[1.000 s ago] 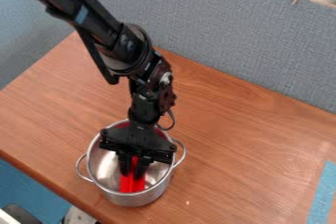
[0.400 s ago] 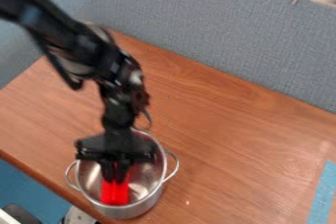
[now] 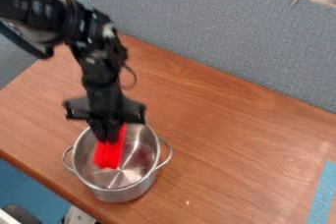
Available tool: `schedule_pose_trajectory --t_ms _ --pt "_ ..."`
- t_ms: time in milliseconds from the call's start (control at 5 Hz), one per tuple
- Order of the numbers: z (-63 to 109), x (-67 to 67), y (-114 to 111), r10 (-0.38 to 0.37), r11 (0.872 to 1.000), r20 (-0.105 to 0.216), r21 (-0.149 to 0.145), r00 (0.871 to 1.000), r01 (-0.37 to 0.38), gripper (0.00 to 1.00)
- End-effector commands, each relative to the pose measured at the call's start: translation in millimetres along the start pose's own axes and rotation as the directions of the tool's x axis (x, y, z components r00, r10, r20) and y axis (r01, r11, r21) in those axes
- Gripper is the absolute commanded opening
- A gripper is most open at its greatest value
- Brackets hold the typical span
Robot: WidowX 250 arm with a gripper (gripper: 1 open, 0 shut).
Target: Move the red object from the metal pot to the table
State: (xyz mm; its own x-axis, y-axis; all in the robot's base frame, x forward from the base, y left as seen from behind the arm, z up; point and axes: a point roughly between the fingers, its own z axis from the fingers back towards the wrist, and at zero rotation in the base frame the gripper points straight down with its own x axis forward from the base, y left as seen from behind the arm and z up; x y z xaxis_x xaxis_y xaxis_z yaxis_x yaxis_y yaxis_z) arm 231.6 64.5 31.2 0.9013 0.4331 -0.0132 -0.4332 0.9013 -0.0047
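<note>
The metal pot (image 3: pixel 159 149) stands on the table (image 3: pixel 243 130) near its front left corner. My gripper (image 3: pixel 108 130) hangs just above the pot's left half, pointing down and shut on the top end of the red object (image 3: pixel 108 154). The red bar hangs tilted from the fingers. Its lower end is still inside the pot's rim, above the bottom.
A grey-blue fabric panel (image 3: pixel 223 31) runs along the table's far edge. The table's left edge and front edge lie close to the pot. Bare wood stretches to the right of the pot and behind it.
The gripper has risen and shifted left, lifting the red bar off the pot's bottom. The arm now leans in from further left.
</note>
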Motion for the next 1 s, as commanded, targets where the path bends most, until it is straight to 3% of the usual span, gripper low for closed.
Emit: schedule_pose_trajectory --t_ms 0,200,400,600,800 --pt "11.7 26.7 8 -0.079 0.997 0.062 0.003 0.995 0.079 0.00" --pt "-4.7 20.2 14 -0.232 0.972 0.061 -0.012 0.971 0.233 0.00" --pt "-2.1 8.2 11 -0.392 0.920 0.068 0.015 0.917 0.392 0.00" --pt "-13.5 1.9 2 -0.436 0.900 0.057 0.018 0.898 0.436 0.00" --pt "-29.4 -8.8 -1 -0.462 0.887 0.067 0.007 0.884 0.462 0.00"
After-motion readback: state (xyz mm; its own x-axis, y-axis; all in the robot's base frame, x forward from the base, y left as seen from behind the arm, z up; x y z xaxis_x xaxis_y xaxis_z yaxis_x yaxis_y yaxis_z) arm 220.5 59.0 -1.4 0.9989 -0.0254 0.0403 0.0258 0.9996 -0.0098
